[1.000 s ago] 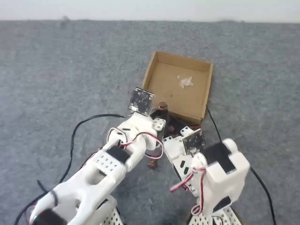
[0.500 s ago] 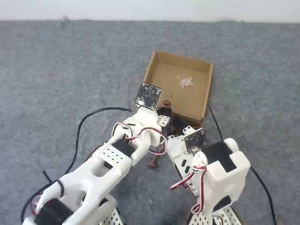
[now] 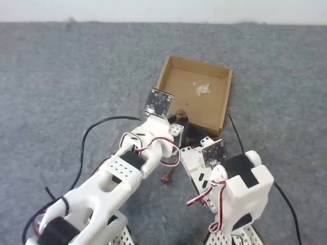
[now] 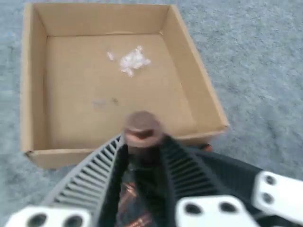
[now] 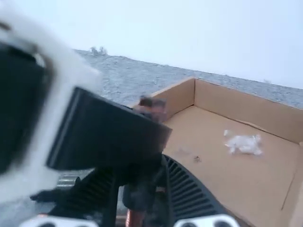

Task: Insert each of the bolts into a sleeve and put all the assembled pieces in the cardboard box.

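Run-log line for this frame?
left gripper: opening around brown round-headed bolt | open brown cardboard box: just beyond it, holds white scrap | second brown bolt: on grey carpet between arms

The left arm is stretched forward; its left gripper is opening around a bolt; the right arm stands bent, close beside.

Open along the left and far edges of the carpet. Roomy inside the cardboard box, bar a white scrap near its far wall. Tight at its near wall: left gripper opening around a copper piece, right gripper alongside.
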Action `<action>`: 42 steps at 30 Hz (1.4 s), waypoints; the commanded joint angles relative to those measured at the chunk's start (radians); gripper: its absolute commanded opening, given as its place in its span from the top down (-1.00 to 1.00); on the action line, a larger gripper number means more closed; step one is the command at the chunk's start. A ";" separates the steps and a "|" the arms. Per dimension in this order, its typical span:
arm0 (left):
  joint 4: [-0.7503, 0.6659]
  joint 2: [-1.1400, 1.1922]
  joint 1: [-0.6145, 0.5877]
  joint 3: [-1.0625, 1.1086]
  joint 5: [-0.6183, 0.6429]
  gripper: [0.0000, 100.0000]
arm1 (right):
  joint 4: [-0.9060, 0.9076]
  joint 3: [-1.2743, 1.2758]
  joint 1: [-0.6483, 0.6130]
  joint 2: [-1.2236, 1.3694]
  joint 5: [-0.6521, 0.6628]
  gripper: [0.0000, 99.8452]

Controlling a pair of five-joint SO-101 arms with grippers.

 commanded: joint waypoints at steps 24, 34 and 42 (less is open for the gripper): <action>0.172 -0.413 -0.087 0.030 0.138 0.37 | -0.035 0.005 0.021 -0.050 0.020 0.99; 0.176 -0.390 -0.215 0.030 0.164 0.39 | -0.033 -0.005 0.022 -0.044 0.021 0.99; 0.173 -0.356 -0.328 0.064 0.161 1.00 | -0.033 0.000 0.022 -0.044 0.021 0.99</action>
